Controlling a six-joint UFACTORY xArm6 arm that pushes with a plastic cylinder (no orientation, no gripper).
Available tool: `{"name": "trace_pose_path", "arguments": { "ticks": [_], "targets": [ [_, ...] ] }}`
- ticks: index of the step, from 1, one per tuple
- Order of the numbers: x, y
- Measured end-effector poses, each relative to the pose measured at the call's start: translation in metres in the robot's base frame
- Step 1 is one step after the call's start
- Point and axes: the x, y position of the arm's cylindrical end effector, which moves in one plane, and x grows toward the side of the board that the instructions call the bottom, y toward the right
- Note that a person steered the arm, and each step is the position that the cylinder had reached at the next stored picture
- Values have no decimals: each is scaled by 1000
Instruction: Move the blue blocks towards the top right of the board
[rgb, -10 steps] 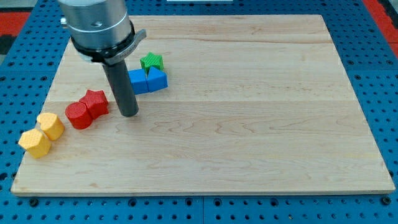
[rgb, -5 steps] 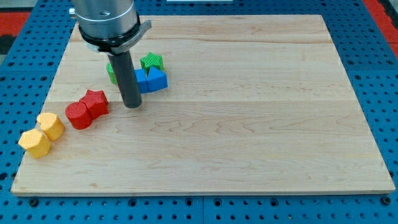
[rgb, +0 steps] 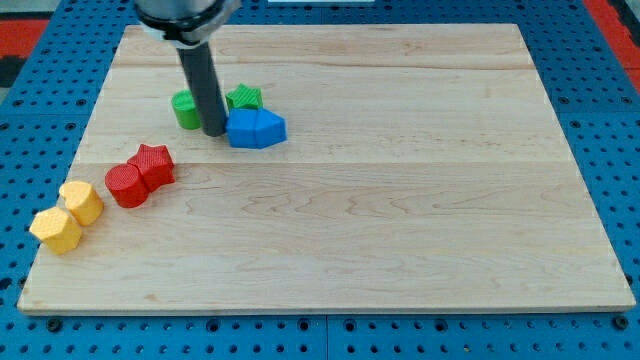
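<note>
1. The arm enters from the view's top left, only the lower edge of its grey housing showing;
2. the straight dark rod hangs upright from it;
3. my tip (rgb: 214, 132) rests low in the view's upper-left part.

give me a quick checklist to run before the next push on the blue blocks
1. My tip sits at the view's left edge of the pair of blue blocks: ok.
2. Both blue blocks are together, touching each other: ok.
3. Blue blocks at the top right of the wooden board: not ok, they lie in the upper left part.
4. The path toward the view's upper right has no blocks in it: ok.
5. Green star-shaped block sits just above the blue pair and may be dragged along; whether it touches them: cannot tell.
6. Green round block is to the left of my tip, out of the push line: ok.
</note>
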Motion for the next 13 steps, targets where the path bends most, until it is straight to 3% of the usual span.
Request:
{"name": "trace_pose_path", "arguments": {
  "ticks": [3, 13],
  "targets": [
    [1, 73],
    [17, 190]
  ]
}}
